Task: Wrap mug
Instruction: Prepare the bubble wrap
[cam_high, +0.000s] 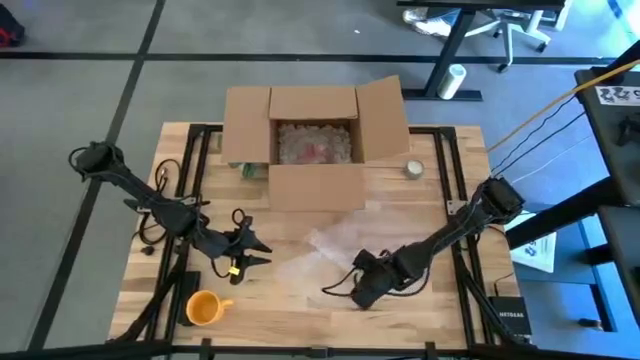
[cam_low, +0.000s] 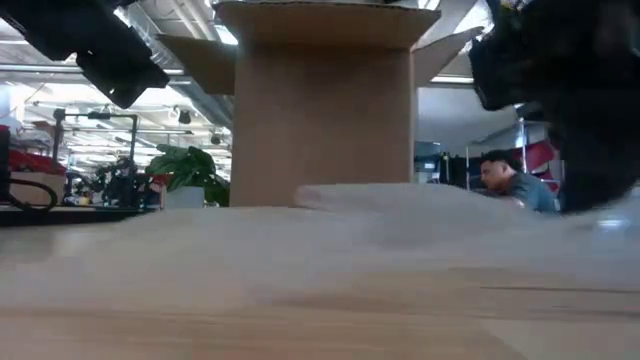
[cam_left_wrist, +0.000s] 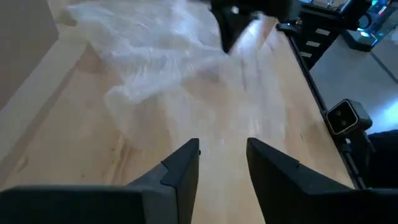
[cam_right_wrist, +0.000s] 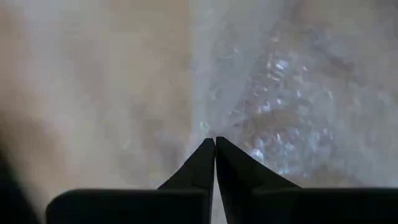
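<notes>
A clear sheet of bubble wrap (cam_high: 345, 242) lies flat on the wooden table (cam_high: 300, 300), in front of the open cardboard box (cam_high: 315, 185). An orange mug (cam_high: 203, 308) stands upright near the table's front left corner, with no gripper on it. My right gripper (cam_high: 330, 288) is low over the table at the wrap's near edge and is shut (cam_right_wrist: 215, 142). My left gripper (cam_high: 262, 256) hovers open (cam_left_wrist: 222, 146) over bare wood between the mug and the wrap, pointing at the wrap (cam_left_wrist: 143, 50). My right gripper has its shut fingertips at the bubble wrap's near edge (cam_right_wrist: 239, 146), coming in low and slanting from the table's right side. Its own fingers hide whether one layer or several lie between them. The remainder of the sheet (cam_left_wrist: 124, 93) lies on the table.
The open box (cam_low: 320, 110) holds more bubble wrap and stands at the far middle of the table. A small round object (cam_high: 414, 169) lies to the box's right, and black cables (cam_high: 165, 225) trail along the table's left side. A person (cam_low: 510, 180) sits in the room behind.
</notes>
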